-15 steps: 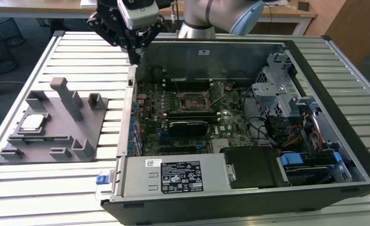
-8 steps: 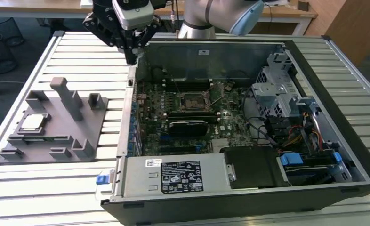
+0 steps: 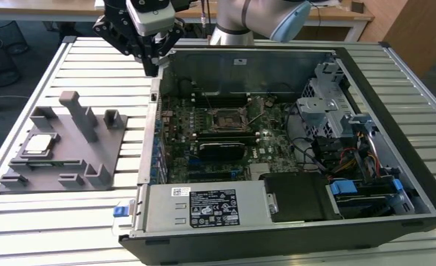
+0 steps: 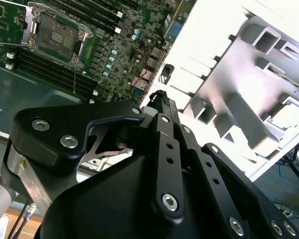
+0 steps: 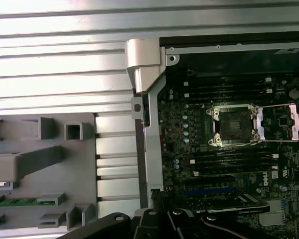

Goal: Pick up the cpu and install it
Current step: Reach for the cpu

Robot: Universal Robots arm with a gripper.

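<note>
In the exterior view, the black two-finger gripper (image 3: 153, 67) hangs over the far corner of the open dark computer case (image 3: 277, 69), on the exterior view's left. Its fingers are drawn together with nothing between them. The cpu (image 3: 40, 144), a small flat square chip with a silvery top and pale rim, lies in the grey plastic fixture tray (image 3: 92, 166) on the slatted metal table (image 3: 55, 233), well apart from the gripper.

In the second wrist view, the cpu (image 4: 289, 112) sits in its tray recess, and the black square motherboard socket (image 4: 57, 35) is bare.

In the first wrist view, the socket (image 5: 236, 124) is empty, with its metal frame swung open.

By my judgement nothing is done yet: both the pick-up and the install remain.
</note>
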